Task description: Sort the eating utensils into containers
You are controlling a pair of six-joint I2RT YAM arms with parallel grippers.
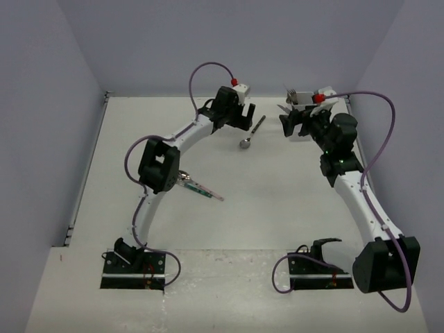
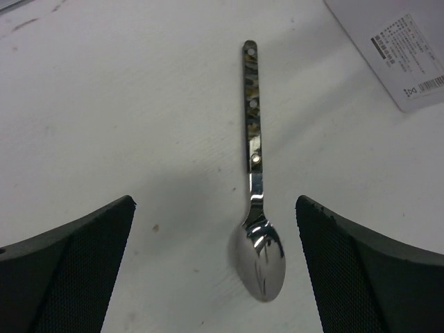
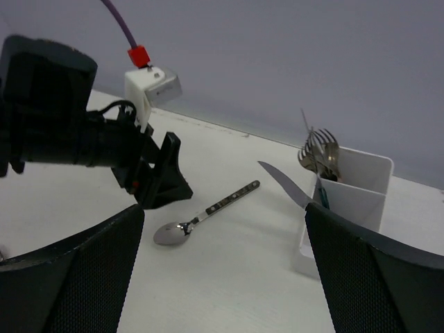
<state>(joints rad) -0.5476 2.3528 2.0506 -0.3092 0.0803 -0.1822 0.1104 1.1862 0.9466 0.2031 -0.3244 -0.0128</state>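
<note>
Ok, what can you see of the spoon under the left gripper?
The spoon lies flat on the white table, nothing else touching it. Shiny metal bowl and neck; slim dark mottled handle with small metal rivets. In the left wrist view the bowl points toward the camera, the handle away. The open left gripper hovers over it, fingers either side of the bowl, clear of it.

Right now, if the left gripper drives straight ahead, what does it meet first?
Probably the dark-handled spoon, lying on the table between the open fingers of the left gripper. Depth is unclear; the fingers may touch table either side of it.
</note>
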